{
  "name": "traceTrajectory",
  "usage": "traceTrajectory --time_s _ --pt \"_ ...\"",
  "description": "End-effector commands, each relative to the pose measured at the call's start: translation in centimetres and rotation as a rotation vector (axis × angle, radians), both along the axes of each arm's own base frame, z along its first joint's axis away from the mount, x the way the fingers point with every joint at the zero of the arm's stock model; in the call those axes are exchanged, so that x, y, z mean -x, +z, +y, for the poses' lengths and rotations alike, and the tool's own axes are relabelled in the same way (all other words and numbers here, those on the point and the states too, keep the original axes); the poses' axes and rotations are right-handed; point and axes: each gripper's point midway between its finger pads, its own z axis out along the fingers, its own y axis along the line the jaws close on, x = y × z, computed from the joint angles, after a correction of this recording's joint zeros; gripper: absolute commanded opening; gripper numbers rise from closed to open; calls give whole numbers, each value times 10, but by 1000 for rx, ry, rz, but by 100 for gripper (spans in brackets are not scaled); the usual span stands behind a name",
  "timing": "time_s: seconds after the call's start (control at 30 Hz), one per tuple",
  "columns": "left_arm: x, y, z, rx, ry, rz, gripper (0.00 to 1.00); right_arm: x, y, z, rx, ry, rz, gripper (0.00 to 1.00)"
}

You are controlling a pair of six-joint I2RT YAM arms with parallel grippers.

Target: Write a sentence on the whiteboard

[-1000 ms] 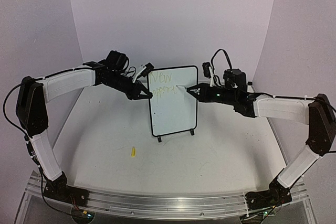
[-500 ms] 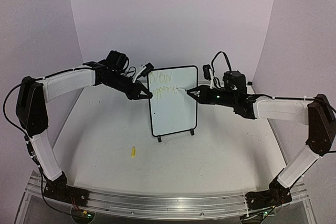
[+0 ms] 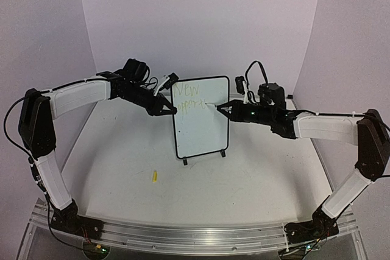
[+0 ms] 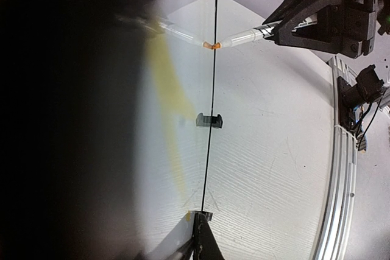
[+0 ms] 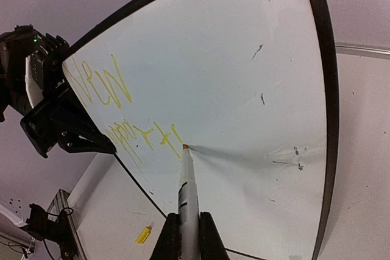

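Observation:
The whiteboard [image 3: 201, 127] stands upright on two black feet at mid table. The sentence [image 3: 187, 97] is faint yellow-green writing in two short lines at the board's top left; it also shows in the right wrist view [image 5: 125, 117]. My right gripper [image 3: 223, 107] is shut on a slim white marker [image 5: 188, 190], whose orange tip touches the board at the end of the second line. My left gripper [image 3: 171, 111] is shut on the board's left edge. In the left wrist view the board [image 4: 211, 108] appears edge-on, with the left gripper [image 4: 198, 222] at its frame.
A small yellow marker cap [image 3: 155, 176] lies on the table in front of the board, to its left; it also shows in the right wrist view [image 5: 144, 234]. An aluminium rail [image 3: 195, 232] runs along the near edge. A curved white backdrop stands behind.
The right arm has shifted slightly with the marker tip kept on the board at the second line. The left arm and the board have not moved.

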Motion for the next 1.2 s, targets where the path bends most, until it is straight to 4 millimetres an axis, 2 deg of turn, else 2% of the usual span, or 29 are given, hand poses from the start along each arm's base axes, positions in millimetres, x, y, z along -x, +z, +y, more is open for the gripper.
traceTrajectory --time_s 0.0,0.47,0.73,0.9,1.17 --pt "6 -8 15 -92 24 -17 0 -13 24 -10 -8 -82 -50 0" --pt "6 -7 15 -93 26 -18 0 -16 53 -15 -36 -113 -109 0" --pt "6 -7 15 -93 26 -19 0 -16 53 -13 -41 -107 -110 0" --pt "6 -7 15 -93 26 -20 0 -17 46 -12 -34 -107 -95 0" --pt "6 -8 15 -95 26 -18 0 -13 16 -14 -9 -106 -34 0"
